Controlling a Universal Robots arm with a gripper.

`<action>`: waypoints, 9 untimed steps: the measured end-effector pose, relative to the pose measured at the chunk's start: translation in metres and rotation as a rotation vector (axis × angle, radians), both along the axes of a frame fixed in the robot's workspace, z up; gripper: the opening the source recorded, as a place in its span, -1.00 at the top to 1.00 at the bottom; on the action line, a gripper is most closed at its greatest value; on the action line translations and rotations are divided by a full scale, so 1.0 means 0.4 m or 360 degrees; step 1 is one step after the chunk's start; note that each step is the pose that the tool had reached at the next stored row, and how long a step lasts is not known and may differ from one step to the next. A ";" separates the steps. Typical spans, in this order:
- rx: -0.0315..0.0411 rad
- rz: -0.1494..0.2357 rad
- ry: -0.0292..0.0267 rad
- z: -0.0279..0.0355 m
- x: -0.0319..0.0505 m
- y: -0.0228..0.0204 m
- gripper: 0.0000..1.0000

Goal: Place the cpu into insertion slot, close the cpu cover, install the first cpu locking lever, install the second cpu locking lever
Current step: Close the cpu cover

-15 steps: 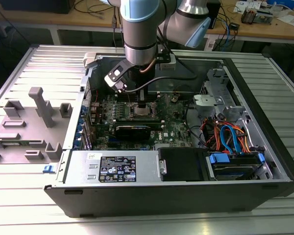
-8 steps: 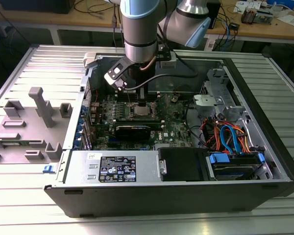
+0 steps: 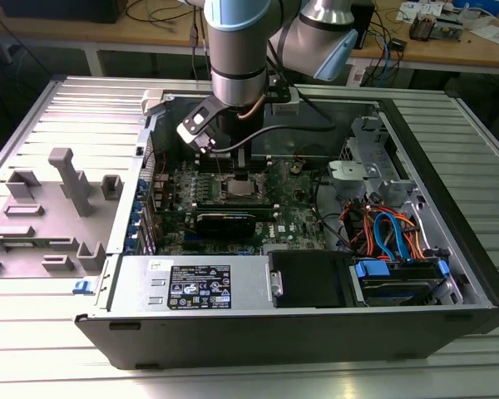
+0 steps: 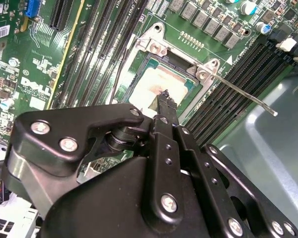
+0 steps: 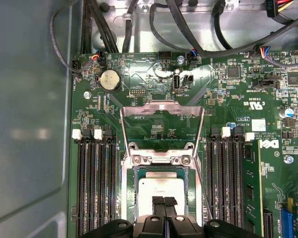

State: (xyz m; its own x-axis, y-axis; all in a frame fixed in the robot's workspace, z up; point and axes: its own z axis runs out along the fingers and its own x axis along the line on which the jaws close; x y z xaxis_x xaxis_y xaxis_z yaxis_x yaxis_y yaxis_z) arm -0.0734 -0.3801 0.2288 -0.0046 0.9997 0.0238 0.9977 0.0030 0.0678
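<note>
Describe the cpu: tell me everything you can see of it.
The cpu is a flat square chip with a pale silvery metal top, which looks faintly brown-smudged in the second wrist view. It lies flat in the insertion slot, with a narrow green border showing round its lid. The cpu cover stands raised beyond it, not over it. The gripper has its shut fingertips over the chip's top; whether they touch it cannot be told.

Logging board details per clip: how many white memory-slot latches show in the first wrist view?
4: two white latches at the memory-slot ends on one side of the cpu, two on the other. More may hide behind the hand.
</note>
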 end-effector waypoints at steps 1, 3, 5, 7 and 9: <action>0.0000 0.0000 0.00001 0.001 0.000 0.000 0.79; 0.0000 0.0000 0.00000 0.004 0.000 0.000 0.79; 0.0000 0.0000 -0.00001 0.007 0.000 0.000 0.79; 0.0000 0.0000 -0.00002 0.011 0.000 0.000 0.79; 0.0000 0.0000 -0.00001 0.018 0.000 0.000 0.79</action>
State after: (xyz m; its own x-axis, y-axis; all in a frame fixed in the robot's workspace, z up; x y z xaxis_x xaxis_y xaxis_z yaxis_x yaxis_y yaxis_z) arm -0.0734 -0.3800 0.2361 -0.0045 0.9997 0.0239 0.9977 0.0029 0.0678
